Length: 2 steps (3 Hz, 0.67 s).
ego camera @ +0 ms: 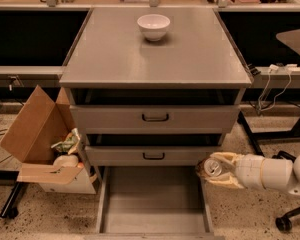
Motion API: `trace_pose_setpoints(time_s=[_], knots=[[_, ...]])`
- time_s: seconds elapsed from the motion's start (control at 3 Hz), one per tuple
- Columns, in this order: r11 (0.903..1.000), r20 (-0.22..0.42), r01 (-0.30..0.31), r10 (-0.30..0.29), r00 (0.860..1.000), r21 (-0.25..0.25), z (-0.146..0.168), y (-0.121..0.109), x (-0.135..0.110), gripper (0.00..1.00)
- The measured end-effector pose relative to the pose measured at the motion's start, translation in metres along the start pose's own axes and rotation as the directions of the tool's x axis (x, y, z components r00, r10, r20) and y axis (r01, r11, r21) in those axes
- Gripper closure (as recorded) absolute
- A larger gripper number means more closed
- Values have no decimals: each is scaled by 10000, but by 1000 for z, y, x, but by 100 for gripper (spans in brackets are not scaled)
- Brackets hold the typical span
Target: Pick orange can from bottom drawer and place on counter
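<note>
The robot's cream 2-finger gripper (216, 170) is clenched around the small orange-brown can (213, 167) with its shiny silver top, holding it by the right edge of the open shallow grey metal bottom drawer (152, 204), below the matte grey counter (155, 59) bearing 1 white bowl (153, 26).

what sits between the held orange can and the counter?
Camera view: two grey drawer fronts, stacked between the gripper shut on the orange can and the counter above.
</note>
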State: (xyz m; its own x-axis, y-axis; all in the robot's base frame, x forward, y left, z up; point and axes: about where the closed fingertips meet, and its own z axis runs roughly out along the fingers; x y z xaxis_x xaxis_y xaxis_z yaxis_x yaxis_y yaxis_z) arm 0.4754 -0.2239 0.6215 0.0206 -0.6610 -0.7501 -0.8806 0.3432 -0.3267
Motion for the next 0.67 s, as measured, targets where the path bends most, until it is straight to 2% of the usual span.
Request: trace_pose_setpoints(time_s=[0.33,0.67], knots=[[9996,-158,144,-141,9998,242,-27,-46,-47,100],[9959,-585,719,-687,9959,553,-63,-84,-110,100]])
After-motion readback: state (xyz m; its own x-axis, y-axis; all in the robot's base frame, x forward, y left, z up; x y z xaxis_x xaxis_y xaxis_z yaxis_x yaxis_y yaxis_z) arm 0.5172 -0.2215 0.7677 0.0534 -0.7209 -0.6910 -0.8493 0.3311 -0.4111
